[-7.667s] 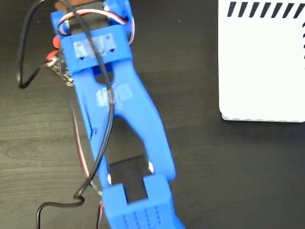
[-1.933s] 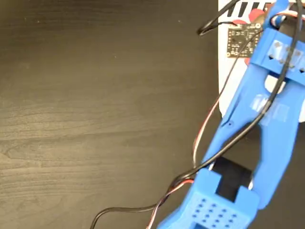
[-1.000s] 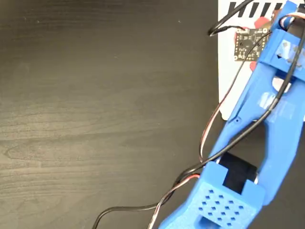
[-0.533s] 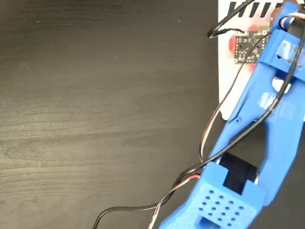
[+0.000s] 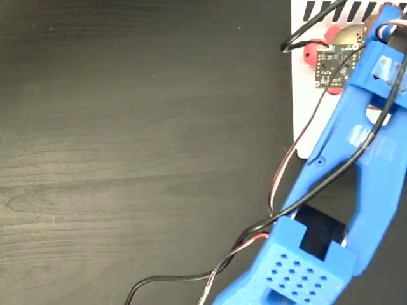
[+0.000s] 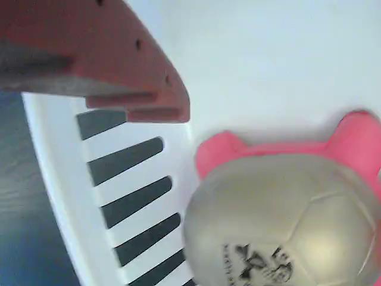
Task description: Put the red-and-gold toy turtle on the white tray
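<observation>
Resting on the flat white tray (image 6: pixel 262 65), a glossy domed turtle (image 6: pixel 286 220).

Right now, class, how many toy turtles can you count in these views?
1. The red-and-gold toy turtle lies on the white tray, beside its black stripes; in the fixed view it shows at the top right, partly behind the blue arm, which could hide other things.
</observation>
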Tool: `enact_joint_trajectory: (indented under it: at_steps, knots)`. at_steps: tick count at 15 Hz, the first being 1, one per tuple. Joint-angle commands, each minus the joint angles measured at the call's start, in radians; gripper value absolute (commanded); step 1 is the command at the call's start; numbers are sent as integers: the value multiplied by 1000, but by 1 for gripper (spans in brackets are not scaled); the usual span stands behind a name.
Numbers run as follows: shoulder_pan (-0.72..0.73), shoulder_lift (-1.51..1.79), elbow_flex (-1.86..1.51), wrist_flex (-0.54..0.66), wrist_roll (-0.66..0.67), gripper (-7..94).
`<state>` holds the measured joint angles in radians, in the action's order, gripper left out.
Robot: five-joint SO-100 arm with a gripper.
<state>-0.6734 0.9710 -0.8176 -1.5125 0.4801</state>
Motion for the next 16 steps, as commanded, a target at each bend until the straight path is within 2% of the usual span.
enact_joint_trajectory:
  at_steps: [1,4,6,8,10,13,16]
  knots:
    - [-9,156,12,0,-15,0]
    - [12,281,-40,72,-141,0]
    - [74,500,-190,238,-325,0]
    - [204,773,-411,417,-499,0]
    - [416,1055,-715,569,-586,0]
    - [696,1443,-1241,712,-597,0]
    - [753,1767,-1664,723,-565,0]
